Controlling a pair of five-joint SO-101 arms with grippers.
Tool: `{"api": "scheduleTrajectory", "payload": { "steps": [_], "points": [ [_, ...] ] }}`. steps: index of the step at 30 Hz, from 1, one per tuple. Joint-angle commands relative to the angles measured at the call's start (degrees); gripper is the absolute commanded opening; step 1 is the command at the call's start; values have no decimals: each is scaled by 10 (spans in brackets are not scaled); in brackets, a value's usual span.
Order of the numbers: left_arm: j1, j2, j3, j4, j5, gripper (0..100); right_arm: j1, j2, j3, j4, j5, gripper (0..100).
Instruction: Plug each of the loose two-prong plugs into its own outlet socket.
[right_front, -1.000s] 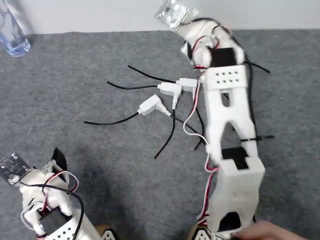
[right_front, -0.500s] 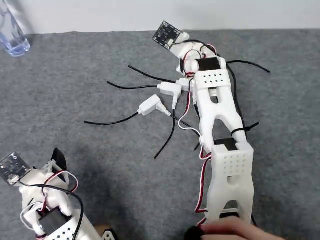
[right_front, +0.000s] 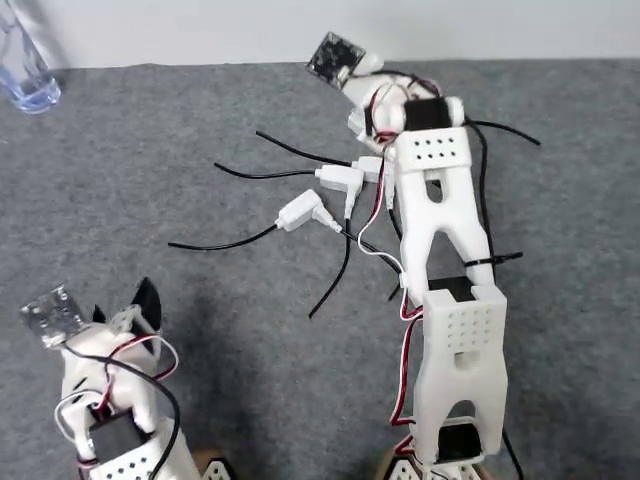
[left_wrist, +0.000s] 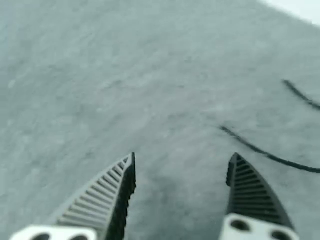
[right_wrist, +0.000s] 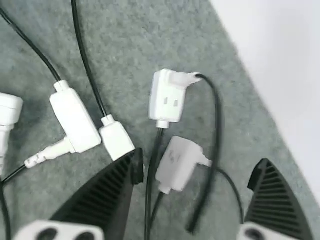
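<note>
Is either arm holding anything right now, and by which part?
Nothing is held. The left gripper is open over bare mat; the right gripper is open above the white connectors.

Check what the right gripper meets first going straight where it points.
Probably the small white connector lying between the right gripper's open fingers; the two-slot outlet socket sits just beyond it. Depth is hard to judge.

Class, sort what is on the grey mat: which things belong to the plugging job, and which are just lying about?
Belong to the job:
- two-slot socket
- other white plug pieces
- black cords
- right gripper, open above them

Just lying about:
- clear container at the mat's far edge
</note>
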Motion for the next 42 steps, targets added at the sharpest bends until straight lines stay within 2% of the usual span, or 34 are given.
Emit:
{"api": "scheduleTrajectory", "payload": {
  "steps": [1,5,11,20,28,35,42],
  "points": [
    [56,-5,-109,-19,-2,283,0,-15,-160,101,-5,322],
    [105,-2,-205,-18,-2,283,0,-10,-295,196,-5,322],
    [157,-1,-292,-18,-11,283,0,-15,-407,305,-7,321],
    [158,0,-410,-9,-88,283,76,-121,-399,305,-118,321],
    [157,74,-611,-10,-149,283,127,-265,-399,304,-185,321],
    [157,129,-783,-9,-203,282,131,-411,-399,304,-193,321],
    [157,135,-843,-9,-238,282,131,-536,-399,304,-191,320]
  ]
}}
